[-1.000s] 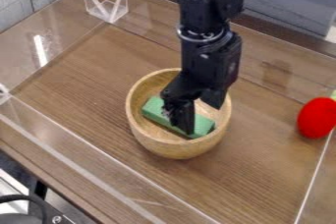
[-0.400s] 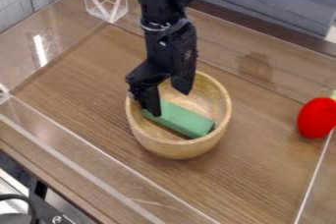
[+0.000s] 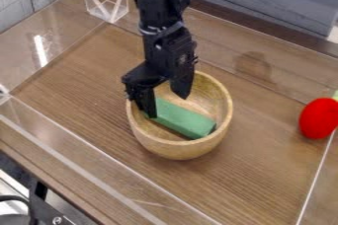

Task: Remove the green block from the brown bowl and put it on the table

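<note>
The green block point(image 3: 187, 121) lies flat inside the brown bowl point(image 3: 181, 140), which sits near the front middle of the table point(image 3: 93, 71). My gripper point(image 3: 157, 93) hangs over the bowl's left rim, just left of the block. Its jaws stand open with nothing between them. One finger point(image 3: 140, 99) reaches down by the bowl's left wall, the other point(image 3: 177, 82) is above the block's far end. The arm hides the back left part of the bowl.
A red rounded object point(image 3: 318, 117) sits at the right edge. Low clear acrylic walls point(image 3: 53, 130) border the tabletop, with a clear bracket point(image 3: 109, 8) at the back left.
The gripper has moved left from directly over the block to the bowl's left rim. The block now shows more fully and has stayed in the bowl.
</note>
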